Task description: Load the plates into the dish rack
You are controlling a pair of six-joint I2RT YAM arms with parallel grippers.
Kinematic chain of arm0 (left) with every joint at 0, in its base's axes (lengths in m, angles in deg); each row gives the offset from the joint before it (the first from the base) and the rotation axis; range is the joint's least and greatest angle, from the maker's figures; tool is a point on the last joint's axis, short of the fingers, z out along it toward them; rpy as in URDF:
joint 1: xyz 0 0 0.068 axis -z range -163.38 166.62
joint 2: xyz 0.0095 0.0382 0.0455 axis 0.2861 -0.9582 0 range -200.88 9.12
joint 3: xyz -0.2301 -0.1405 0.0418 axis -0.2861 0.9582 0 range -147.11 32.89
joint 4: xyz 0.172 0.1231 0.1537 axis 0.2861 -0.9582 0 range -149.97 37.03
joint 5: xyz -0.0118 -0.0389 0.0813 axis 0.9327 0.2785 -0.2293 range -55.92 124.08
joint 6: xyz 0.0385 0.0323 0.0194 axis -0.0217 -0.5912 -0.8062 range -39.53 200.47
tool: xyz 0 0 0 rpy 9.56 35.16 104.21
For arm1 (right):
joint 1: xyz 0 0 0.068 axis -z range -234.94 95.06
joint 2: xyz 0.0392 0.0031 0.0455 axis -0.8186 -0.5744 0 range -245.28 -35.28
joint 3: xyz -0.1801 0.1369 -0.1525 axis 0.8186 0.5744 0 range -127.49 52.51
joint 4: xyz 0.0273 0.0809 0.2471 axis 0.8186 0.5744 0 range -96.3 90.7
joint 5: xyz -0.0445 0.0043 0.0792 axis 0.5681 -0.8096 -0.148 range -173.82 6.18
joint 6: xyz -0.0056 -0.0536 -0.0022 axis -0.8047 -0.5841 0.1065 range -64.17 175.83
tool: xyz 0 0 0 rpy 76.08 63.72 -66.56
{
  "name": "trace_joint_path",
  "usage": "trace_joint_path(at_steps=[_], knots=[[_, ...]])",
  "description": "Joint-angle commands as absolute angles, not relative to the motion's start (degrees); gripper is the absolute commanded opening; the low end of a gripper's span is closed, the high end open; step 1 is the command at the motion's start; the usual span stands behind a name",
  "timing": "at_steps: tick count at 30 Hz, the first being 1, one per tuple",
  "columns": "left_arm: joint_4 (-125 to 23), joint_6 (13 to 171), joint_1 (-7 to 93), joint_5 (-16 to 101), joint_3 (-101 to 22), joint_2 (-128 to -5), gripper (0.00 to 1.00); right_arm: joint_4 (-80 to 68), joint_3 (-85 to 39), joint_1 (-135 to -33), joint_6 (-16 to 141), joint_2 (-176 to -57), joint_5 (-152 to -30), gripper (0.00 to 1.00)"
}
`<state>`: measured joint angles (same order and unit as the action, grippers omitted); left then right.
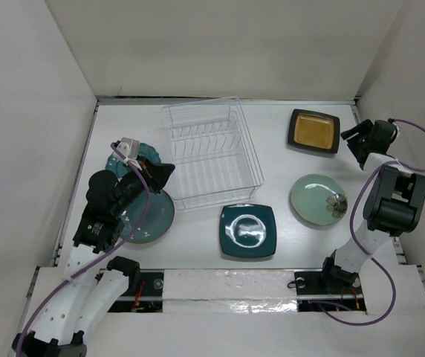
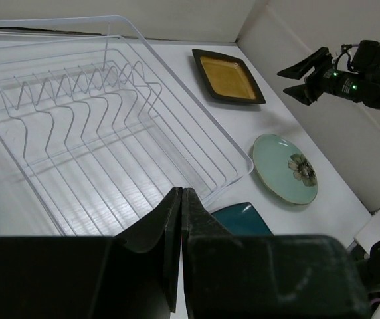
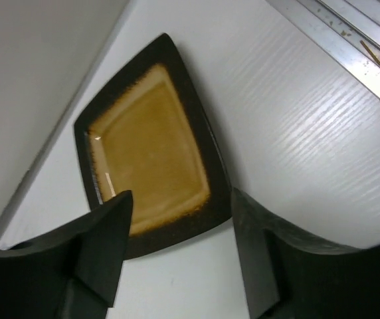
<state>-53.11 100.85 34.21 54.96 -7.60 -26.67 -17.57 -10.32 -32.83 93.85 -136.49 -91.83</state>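
Observation:
The clear dish rack (image 1: 211, 152) stands at the back centre with nothing in it; it also shows in the left wrist view (image 2: 97, 119). The square black plate with amber centre (image 1: 313, 131) lies at the back right. My right gripper (image 1: 352, 140) is open, just right of that plate, its jaws stopping short of the plate's right edge. The pale green floral plate (image 1: 319, 198) and the square dark teal plate (image 1: 247, 230) lie in front. My left gripper (image 1: 166, 172) is shut and empty above the round grey-teal plate (image 1: 153, 216). The scalloped teal plate (image 1: 150, 154) lies behind it, partly hidden.
White walls close in the table on the left, back and right. A metal rail (image 3: 349, 40) runs along the right wall beside the amber plate. The arm bases sit at the near edge.

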Motion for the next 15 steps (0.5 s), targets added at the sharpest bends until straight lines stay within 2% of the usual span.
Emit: trace_joint_path(at_steps=[1, 4, 8, 15], knots=[[-52.18, 99.54, 35.34, 53.94, -10.08, -25.69, 0.02, -19.32, -12.96, -33.23, 91.43, -139.94, -92.59, 0.72], [-52.53, 99.28, 36.39, 53.33, -10.09, -25.51, 0.04, -18.96, -13.76, -32.71, 91.08, -142.23, -95.14, 0.74], [-52.79, 99.1, 37.1, 52.97, -10.35, -25.25, 0.07, -17.91, -16.21, -32.09, 91.34, -146.72, -102.0, 0.71], [-52.88, 98.93, 37.63, 52.71, -10.35, -24.9, 0.08, -15.53, -20.17, -32.09, 90.37, -151.47, -104.02, 0.71]])
